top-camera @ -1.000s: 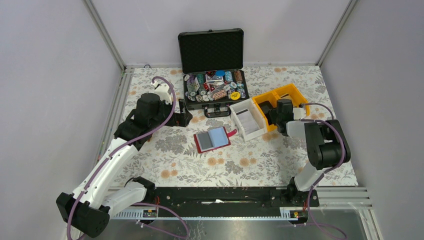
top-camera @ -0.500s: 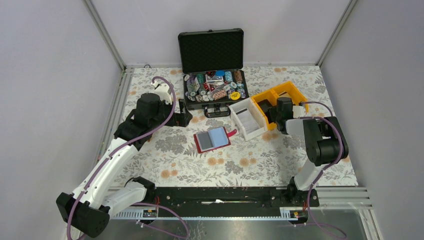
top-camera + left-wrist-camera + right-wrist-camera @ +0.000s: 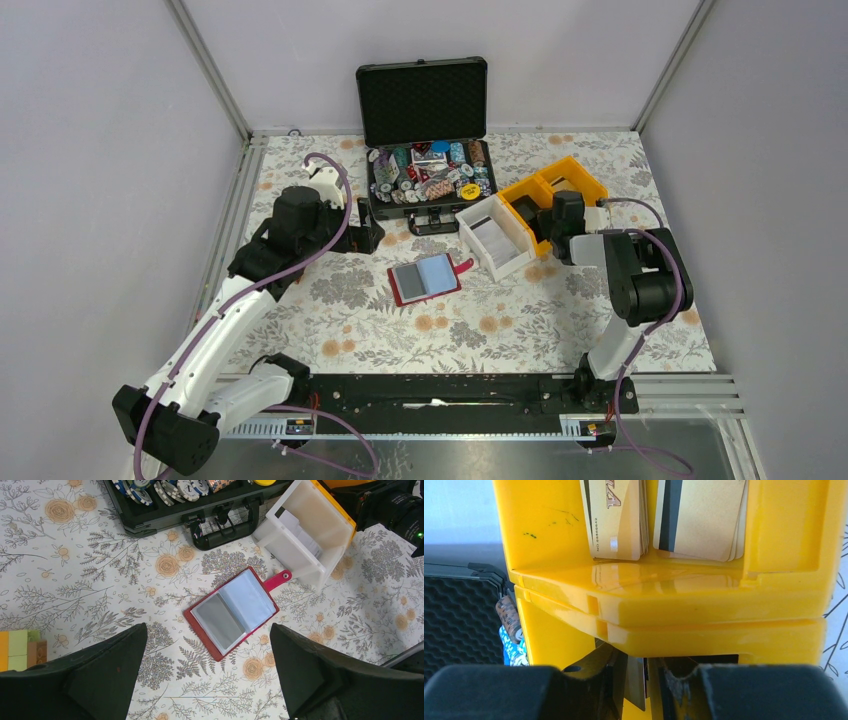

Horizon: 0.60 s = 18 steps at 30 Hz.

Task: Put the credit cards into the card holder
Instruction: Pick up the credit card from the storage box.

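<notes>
Card holder (image 3: 428, 278) lies open mid-frame on the floral table (image 3: 350, 330), left gripper (image 3: 207, 632) gaping wide nearby, right gripper (image 3: 548, 222) down in the yellow bin (image 3: 549, 530) beside gold credit cards (image 3: 616, 520), its jaws' state unclear.

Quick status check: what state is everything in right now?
Card holder: open, lying flat, tab undone.
Black case: lid up, chips inside.
Yellow bin: gold cards standing in far compartment.
White bin: pale cards inside.
Left tool: open, empty.
Right tool: at yellow bin, grip unclear.
</notes>
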Each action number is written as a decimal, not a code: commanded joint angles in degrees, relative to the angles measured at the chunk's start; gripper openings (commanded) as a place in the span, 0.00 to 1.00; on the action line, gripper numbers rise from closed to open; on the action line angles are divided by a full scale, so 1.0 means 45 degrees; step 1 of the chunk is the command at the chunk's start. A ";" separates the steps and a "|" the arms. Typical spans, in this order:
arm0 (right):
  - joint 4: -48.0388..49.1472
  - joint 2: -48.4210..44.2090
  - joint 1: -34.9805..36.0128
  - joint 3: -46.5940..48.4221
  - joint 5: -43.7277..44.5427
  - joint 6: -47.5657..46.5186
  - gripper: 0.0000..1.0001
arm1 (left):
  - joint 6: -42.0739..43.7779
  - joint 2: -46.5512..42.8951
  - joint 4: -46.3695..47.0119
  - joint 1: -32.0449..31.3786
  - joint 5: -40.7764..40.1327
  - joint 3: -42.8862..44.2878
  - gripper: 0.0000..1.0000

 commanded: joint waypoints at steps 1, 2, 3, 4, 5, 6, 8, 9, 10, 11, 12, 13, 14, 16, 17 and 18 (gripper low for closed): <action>-0.1269 0.0049 0.0188 0.0184 0.0227 -0.0678 0.27 | 0.0221 -0.0303 0.0333 -0.0041 -0.0294 0.0147 0.99; -0.1503 -0.0077 0.0222 0.0266 0.0340 -0.0828 0.27 | 0.0221 -0.0305 0.0341 -0.0031 -0.0275 0.0147 0.99; -0.1739 -0.0181 0.0239 0.0383 0.0437 -0.0974 0.27 | 0.0221 -0.0307 0.0343 -0.0040 -0.0275 0.0147 0.99; -0.1972 -0.0252 0.0248 0.0498 0.0503 -0.1094 0.27 | 0.0221 -0.0322 0.0338 -0.0041 -0.0272 0.0147 0.99; -0.2133 -0.0271 0.0259 0.0640 0.0521 -0.1202 0.28 | 0.0221 -0.0327 0.0342 -0.0039 -0.0265 0.0147 0.99; -0.2260 -0.0290 0.0255 0.0770 0.0523 -0.1301 0.28 | 0.0221 -0.0342 0.0335 -0.0041 -0.0274 0.0147 0.99; -0.2465 -0.0307 0.0258 0.1024 0.0468 -0.1428 0.28 | 0.0221 -0.0344 0.0361 -0.0041 -0.0284 0.0113 0.99; -0.2499 -0.0353 0.0272 0.1091 0.0448 -0.1472 0.28 | 0.0221 -0.0361 0.0355 -0.0041 -0.0283 0.0108 0.99; -0.2538 -0.0391 0.0269 0.1168 0.0455 -0.1520 0.28 | 0.0221 -0.0363 0.0361 -0.0041 -0.0293 0.0091 0.99; -0.2633 -0.0452 0.0274 0.1270 0.0478 -0.1566 0.28 | 0.0221 -0.0366 0.0362 -0.0041 -0.0284 0.0088 0.99; -0.2809 -0.0474 0.0274 0.1488 0.0525 -0.1669 0.28 | 0.0221 -0.0366 0.0350 -0.0041 -0.0305 0.0103 0.99; -0.3016 -0.0501 0.0274 0.1657 0.0590 -0.1782 0.29 | 0.0221 -0.0366 0.0351 -0.0041 -0.0296 0.0105 0.99; -0.3186 -0.0524 0.0274 0.1800 0.0642 -0.1879 0.29 | 0.0221 -0.0366 0.0361 -0.0041 -0.0285 0.0107 0.99; -0.3369 -0.0577 0.0284 0.1992 0.0713 -0.2024 0.29 | 0.0221 -0.0366 0.0362 -0.0041 -0.0292 0.0098 0.99; -0.3409 -0.0565 0.0275 0.2066 0.0708 -0.2048 0.29 | 0.0221 -0.0366 0.0362 -0.0041 -0.0294 0.0104 0.99; -0.3416 -0.0535 0.0279 0.2130 0.0691 -0.2069 0.29 | 0.0221 -0.0350 0.0362 -0.0041 -0.0292 0.0107 0.99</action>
